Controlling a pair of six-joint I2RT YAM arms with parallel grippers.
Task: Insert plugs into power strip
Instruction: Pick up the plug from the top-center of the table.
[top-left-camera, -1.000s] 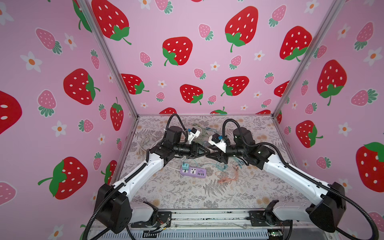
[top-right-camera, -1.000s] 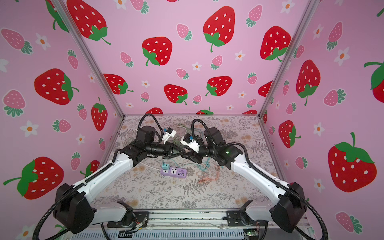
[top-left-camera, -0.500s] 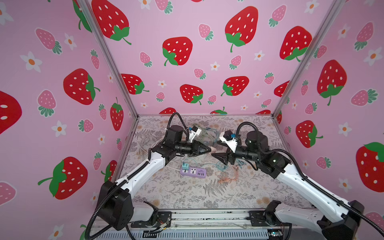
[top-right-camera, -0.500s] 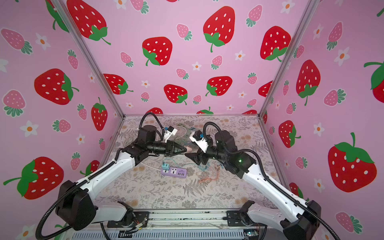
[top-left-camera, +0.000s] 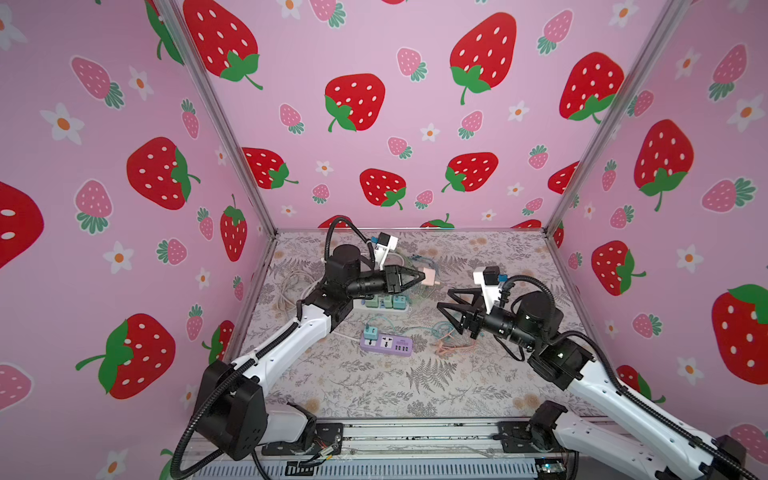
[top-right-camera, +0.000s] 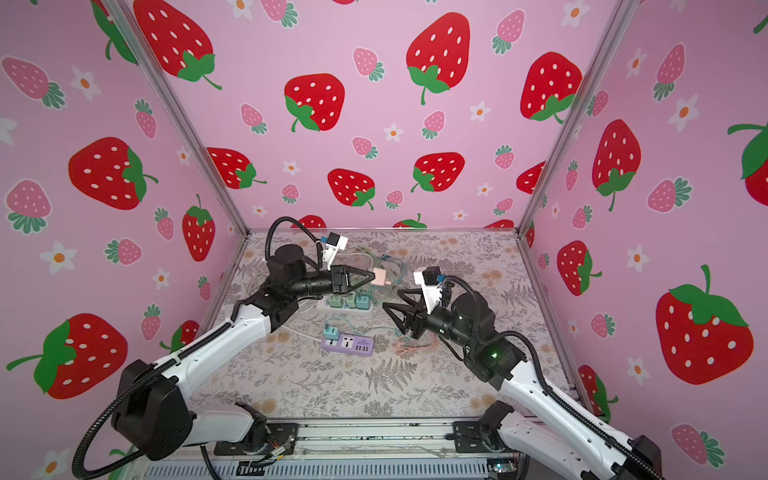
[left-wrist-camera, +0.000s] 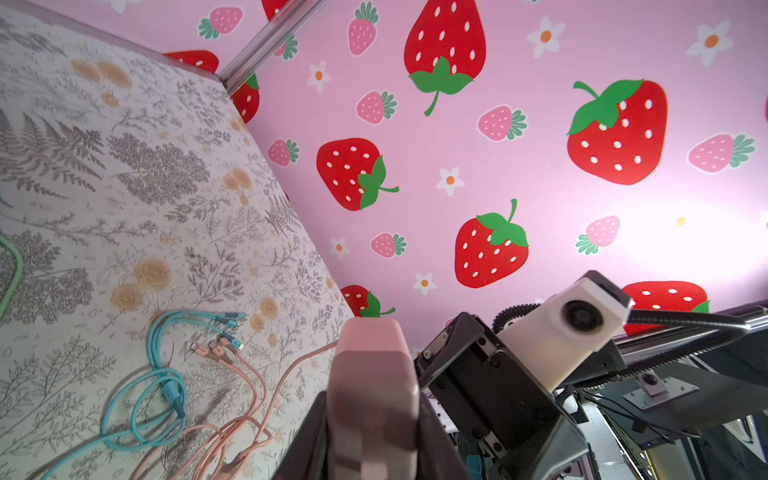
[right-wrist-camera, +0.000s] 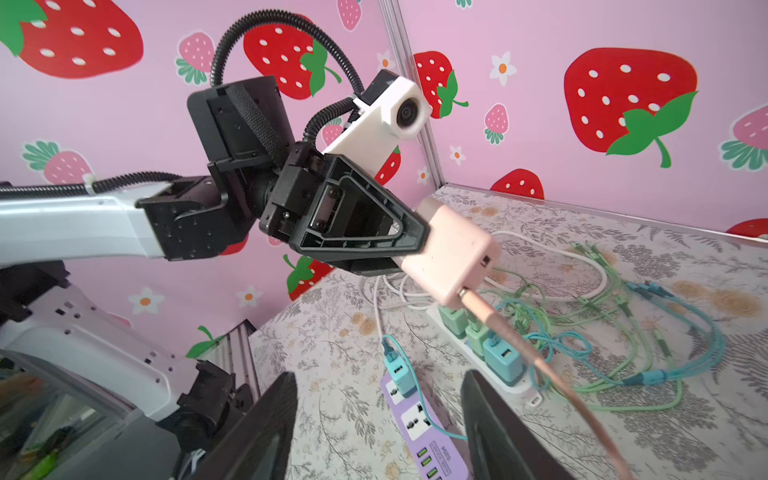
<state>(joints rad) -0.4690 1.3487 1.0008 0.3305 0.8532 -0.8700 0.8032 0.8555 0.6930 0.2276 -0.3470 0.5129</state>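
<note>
As left gripper (top-left-camera: 420, 277) pinches plug (right-wrist-camera: 453, 253): peach-pink cube, prongs possibly hidden.

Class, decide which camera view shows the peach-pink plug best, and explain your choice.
The right wrist view: the peach-pink plug is large and sharp, with its side, cable end and the fingers clamping it all visible. The left wrist view shows only one blurred face; in both top views it is tiny.
</note>
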